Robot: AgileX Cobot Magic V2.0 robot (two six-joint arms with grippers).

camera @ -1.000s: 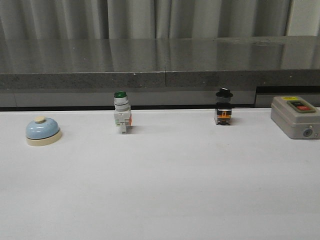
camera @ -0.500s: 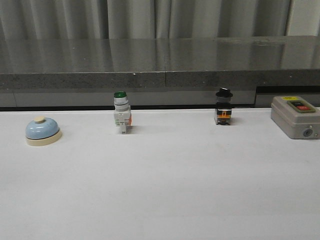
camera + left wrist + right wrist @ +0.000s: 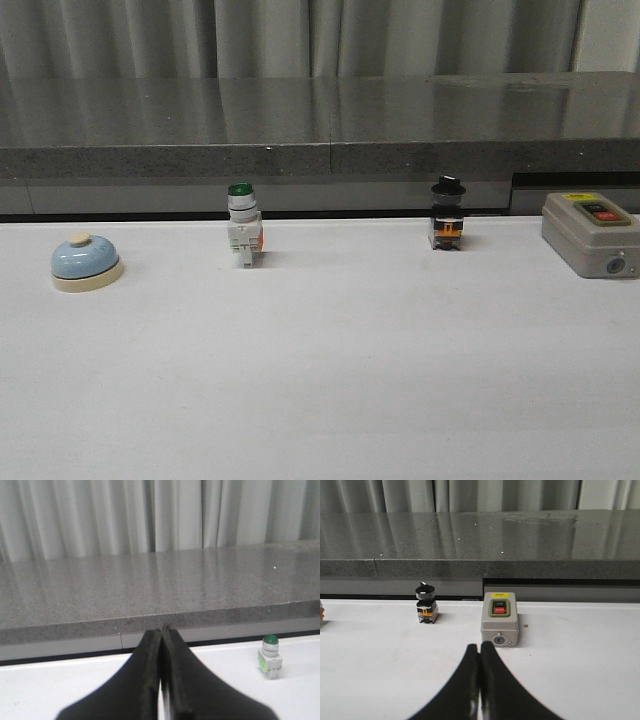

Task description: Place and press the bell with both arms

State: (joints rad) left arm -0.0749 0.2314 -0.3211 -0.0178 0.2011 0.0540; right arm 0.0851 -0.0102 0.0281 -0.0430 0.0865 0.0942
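The white table [image 3: 330, 380] is the biggest thing in front of me, with a long grey stone shelf [image 3: 320, 125] behind it. My left claw [image 3: 161, 630] is shut tight with nothing in it. My right claw [image 3: 479, 650] is shut too, and empty. A grey box [image 3: 590, 233] with red and black buttons sits at the far right. The little blue bell [image 3: 86, 261] sits on the table at the far left, alone. Between them stand a green-capped switch [image 3: 243, 224] and a black knob switch [image 3: 447, 213].
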